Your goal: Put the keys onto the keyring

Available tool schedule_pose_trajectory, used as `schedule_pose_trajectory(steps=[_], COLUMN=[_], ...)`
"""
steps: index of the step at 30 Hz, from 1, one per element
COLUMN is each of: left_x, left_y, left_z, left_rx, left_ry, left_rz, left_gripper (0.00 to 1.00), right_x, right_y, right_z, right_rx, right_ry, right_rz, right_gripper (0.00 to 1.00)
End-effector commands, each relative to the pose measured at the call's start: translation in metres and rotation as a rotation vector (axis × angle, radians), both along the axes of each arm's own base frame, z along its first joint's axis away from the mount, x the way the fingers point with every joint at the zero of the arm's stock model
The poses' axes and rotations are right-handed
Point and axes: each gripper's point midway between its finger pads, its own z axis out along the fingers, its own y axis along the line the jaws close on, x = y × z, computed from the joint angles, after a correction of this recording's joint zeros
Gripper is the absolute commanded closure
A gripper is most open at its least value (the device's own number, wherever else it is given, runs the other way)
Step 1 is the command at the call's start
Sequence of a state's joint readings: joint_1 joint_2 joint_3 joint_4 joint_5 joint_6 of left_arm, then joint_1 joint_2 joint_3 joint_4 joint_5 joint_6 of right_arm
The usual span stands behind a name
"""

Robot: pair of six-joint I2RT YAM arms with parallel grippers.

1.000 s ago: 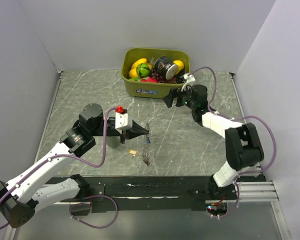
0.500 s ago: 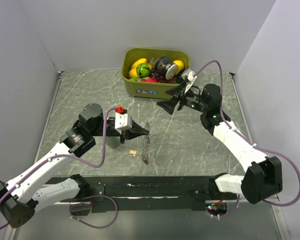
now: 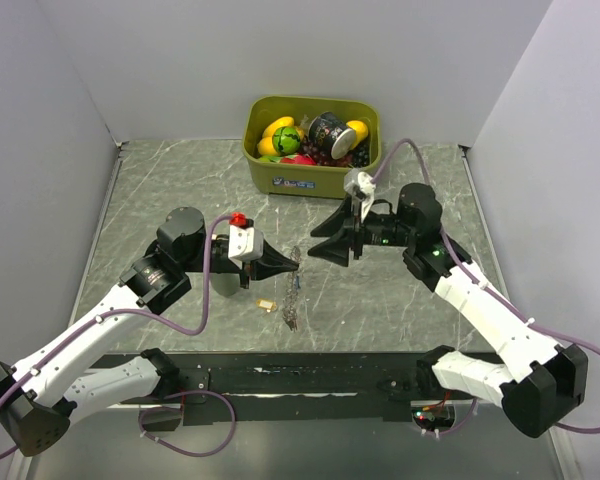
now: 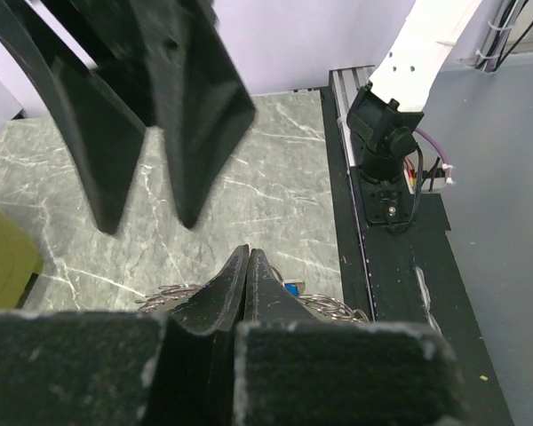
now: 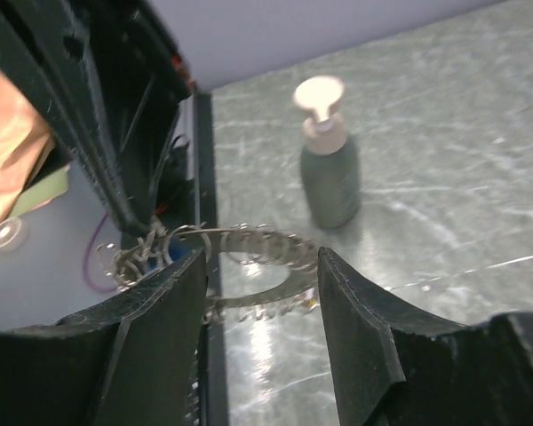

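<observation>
Pinching the keyring (image 3: 294, 300) near its far end in the left gripper (image 3: 294, 265), tips pressed fully together. Facing it with the right gripper (image 3: 318, 241) from the opposite side, just beside the left tips, holding the jaws apart with nothing between them. Lying straight ahead of the right gripper, crosswise to its reach, and trailing from the left tips back toward the arm bases. Looking silvery and beaded, spread in an open loop, showing a blue tag (image 3: 297, 283) among the beads. Leaving a yellow-tagged key (image 3: 267, 304) loose just beside the left gripper, nearer to that arm.

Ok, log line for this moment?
left gripper: shut on keyring | right gripper: open, aimed at keyring | yellow key: beside keyring
</observation>
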State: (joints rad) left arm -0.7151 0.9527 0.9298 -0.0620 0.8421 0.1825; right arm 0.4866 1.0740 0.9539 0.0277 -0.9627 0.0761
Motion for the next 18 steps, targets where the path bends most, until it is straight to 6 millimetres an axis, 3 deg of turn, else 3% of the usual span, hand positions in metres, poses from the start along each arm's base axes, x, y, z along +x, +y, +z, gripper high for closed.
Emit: schedule_pose_trajectory(steps=[1, 18], left_x=[-0.009, -0.011], left_y=[0.001, 0.0], left_z=[0.043, 0.039], left_rx=[-0.102, -0.095], left_ry=[-0.097, -0.077], left_rz=[-0.038, -0.049], left_gripper=[0.99, 0.99], right_x=[-0.017, -0.026], right_y=[0.008, 0.013], right_z=[0.003, 0.018], right_rx=[-0.019, 0.004], right_ry=[-0.018, -0.046], right_rz=[0.04, 0.07], right_gripper=[0.4, 0.31])
